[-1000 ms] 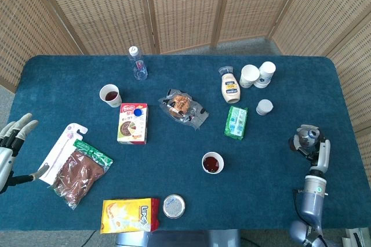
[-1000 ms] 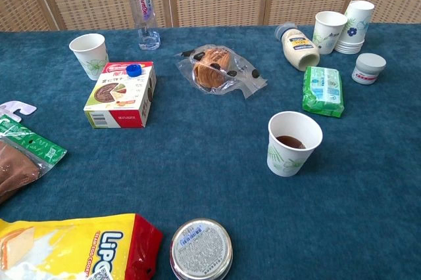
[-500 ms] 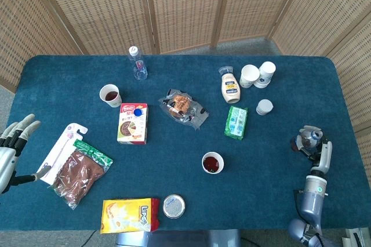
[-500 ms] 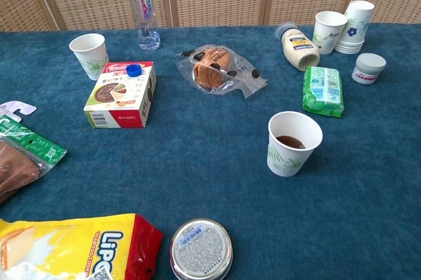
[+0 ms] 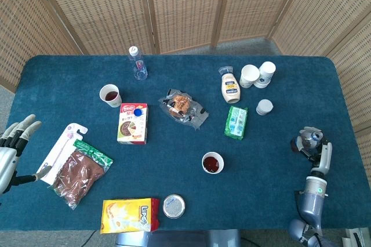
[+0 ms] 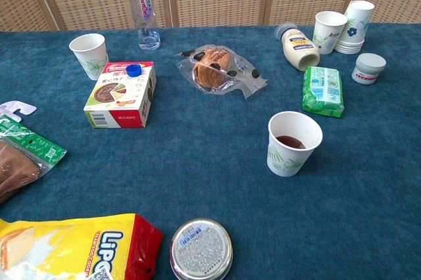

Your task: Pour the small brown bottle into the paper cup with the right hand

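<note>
The small brown bottle (image 5: 313,137) is sitting gripped in my right hand (image 5: 307,142) near the table's (image 5: 272,166) right edge, well apart from the paper cup (image 5: 213,162); my left hand (image 5: 13,142) is hanging open.

The right hand (image 5: 307,141) is grey metal with dark parts, on a slim silver-grey forearm bearing a small green dot. The left hand (image 5: 13,142) has pale, dark-jointed fingers.

Right hand (image 5: 309,141) slightly lower

Clear water bottle (image 6: 142,10) upright at back, mayonnaise bottle (image 6: 297,46) lying flat, yellow snack bag (image 6: 69,249) nearest
</note>
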`<action>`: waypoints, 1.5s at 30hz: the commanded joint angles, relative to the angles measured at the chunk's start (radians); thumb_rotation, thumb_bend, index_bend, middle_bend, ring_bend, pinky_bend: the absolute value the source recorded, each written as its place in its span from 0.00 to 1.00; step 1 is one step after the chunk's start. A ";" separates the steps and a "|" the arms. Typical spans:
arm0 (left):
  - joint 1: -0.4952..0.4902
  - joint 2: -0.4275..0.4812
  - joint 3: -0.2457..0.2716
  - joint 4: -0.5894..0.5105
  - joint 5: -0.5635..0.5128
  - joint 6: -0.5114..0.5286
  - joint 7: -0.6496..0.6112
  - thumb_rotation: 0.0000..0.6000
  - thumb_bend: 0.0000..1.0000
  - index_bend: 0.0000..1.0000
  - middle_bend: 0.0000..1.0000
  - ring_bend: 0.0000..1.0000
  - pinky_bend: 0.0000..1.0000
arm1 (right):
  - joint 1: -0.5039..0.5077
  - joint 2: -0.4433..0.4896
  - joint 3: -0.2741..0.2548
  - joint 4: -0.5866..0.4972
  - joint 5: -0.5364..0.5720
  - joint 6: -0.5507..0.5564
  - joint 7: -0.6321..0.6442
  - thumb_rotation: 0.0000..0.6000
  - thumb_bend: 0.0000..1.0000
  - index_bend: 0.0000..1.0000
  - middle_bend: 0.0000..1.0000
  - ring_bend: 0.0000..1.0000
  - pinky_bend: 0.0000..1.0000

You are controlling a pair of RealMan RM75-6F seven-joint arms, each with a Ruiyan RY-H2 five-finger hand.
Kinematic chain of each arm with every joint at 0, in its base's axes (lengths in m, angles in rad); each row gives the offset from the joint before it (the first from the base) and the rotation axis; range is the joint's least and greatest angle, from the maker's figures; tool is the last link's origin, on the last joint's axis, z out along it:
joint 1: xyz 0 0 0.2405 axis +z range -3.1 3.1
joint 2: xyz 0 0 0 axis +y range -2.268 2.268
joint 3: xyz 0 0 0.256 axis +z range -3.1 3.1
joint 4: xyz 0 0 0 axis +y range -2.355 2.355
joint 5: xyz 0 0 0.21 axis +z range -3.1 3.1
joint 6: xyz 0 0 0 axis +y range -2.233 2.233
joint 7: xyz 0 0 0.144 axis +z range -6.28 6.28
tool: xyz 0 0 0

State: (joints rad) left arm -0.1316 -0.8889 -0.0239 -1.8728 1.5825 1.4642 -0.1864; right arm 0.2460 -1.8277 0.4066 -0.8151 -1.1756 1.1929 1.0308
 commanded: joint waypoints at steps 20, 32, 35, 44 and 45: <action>-0.001 0.001 0.002 0.002 0.003 -0.001 -0.002 1.00 0.23 0.00 0.00 0.00 0.00 | 0.001 -0.016 -0.029 0.066 -0.046 0.001 0.075 1.00 0.95 0.26 0.21 0.01 0.28; -0.001 0.000 0.002 0.001 0.004 0.000 -0.001 1.00 0.23 0.00 0.00 0.00 0.00 | 0.004 -0.024 -0.046 0.101 -0.064 -0.001 0.097 1.00 0.58 0.14 0.06 0.00 0.06; -0.001 0.001 0.002 0.001 0.003 0.000 -0.002 1.00 0.23 0.00 0.00 0.00 0.00 | 0.003 -0.025 -0.057 0.110 -0.072 -0.002 0.093 1.00 0.53 0.11 0.02 0.00 0.01; 0.000 0.002 0.001 0.002 0.004 0.004 -0.006 1.00 0.23 0.00 0.00 0.00 0.00 | 0.005 -0.002 -0.077 0.089 -0.085 -0.027 0.086 1.00 0.30 0.00 0.00 0.00 0.00; 0.000 0.002 0.001 0.002 0.004 0.004 -0.007 1.00 0.23 0.00 0.00 0.00 0.00 | 0.005 0.002 -0.078 0.084 -0.085 -0.030 0.084 1.00 0.25 0.00 0.00 0.00 0.00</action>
State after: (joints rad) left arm -0.1316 -0.8868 -0.0227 -1.8706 1.5867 1.4682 -0.1934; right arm 0.2509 -1.8287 0.3297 -0.7276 -1.2610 1.1652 1.1166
